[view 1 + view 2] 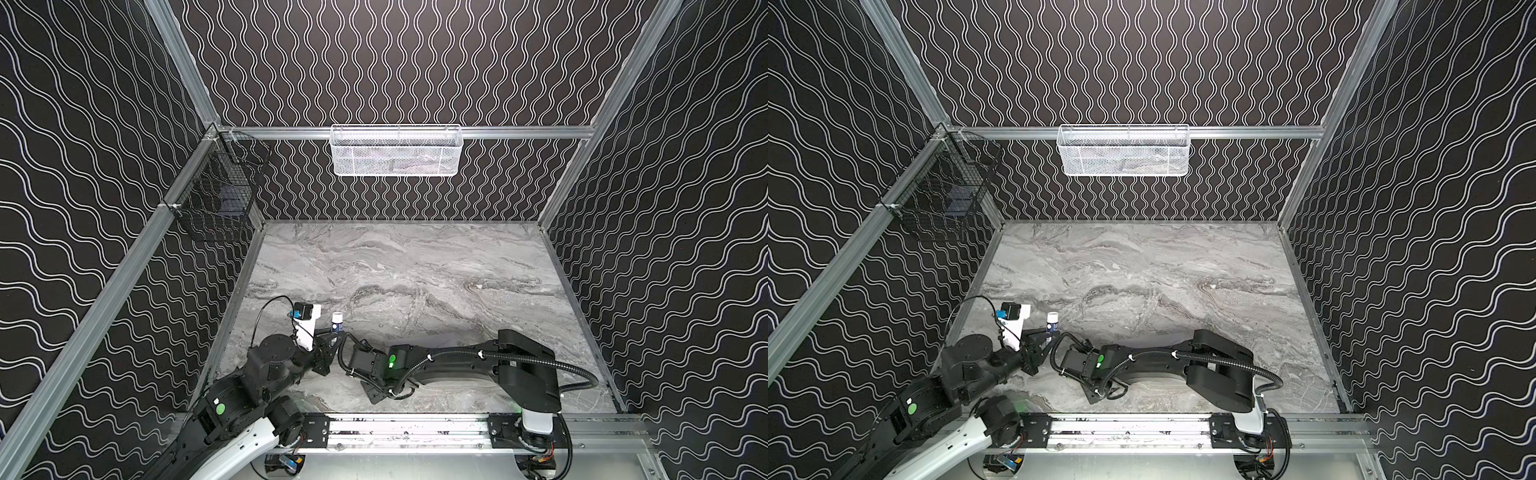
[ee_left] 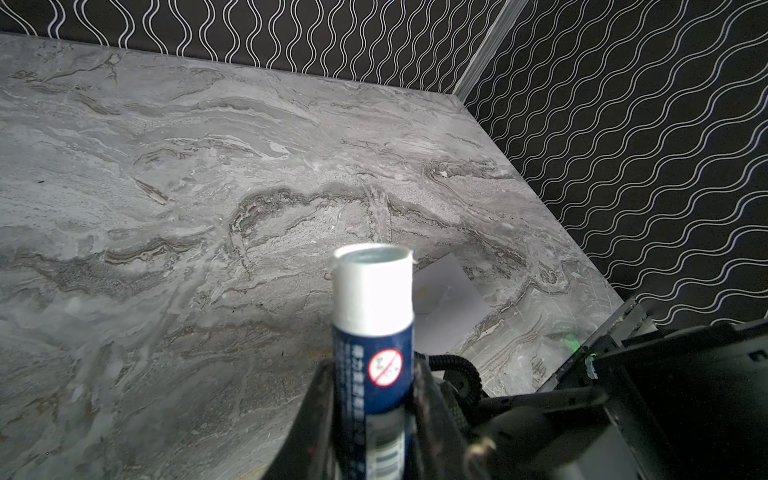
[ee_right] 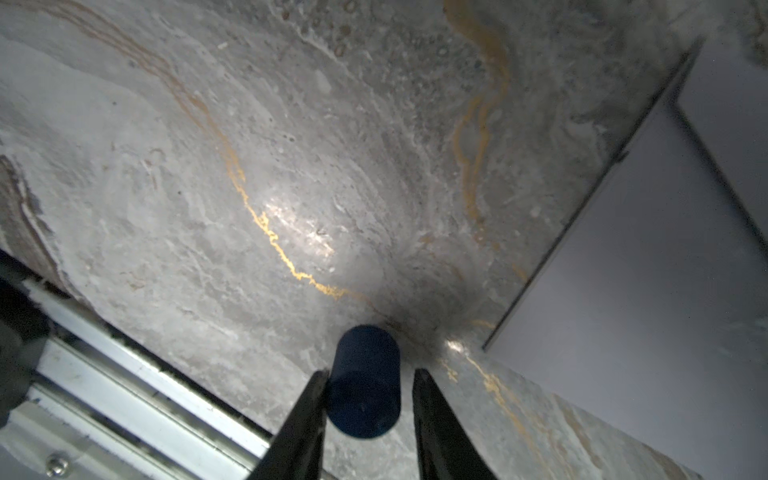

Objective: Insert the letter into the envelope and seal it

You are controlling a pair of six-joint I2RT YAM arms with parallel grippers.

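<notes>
Around the glue stick (image 2: pixel 371 299), uncapped, the left gripper (image 2: pixel 372 368) was clamped, while near the stick the right gripper (image 3: pixel 370 373) stood with jaws apart about a dark blue cap (image 3: pixel 363 399), one finger touching it, and the envelope (image 3: pixel 665 270) lay flat on the table (image 2: pixel 166 208) just beyond the stick.

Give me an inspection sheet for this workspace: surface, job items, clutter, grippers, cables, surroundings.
Surface: grey marble tabletop, no spills seen.
Job's things: envelope lies flat, partly under the right arm; letter not seen; glue stick uncapped.
Clutter: nothing seen.
Grippers: left gripper shut on glue stick; right gripper open around dark blue cap, gap on one side.
Cables: corrugated hose along right arm; thin cable loop at left wrist.
Surroundings: white mesh basket and black wire basket on rails; wave-patterned walls.
</notes>
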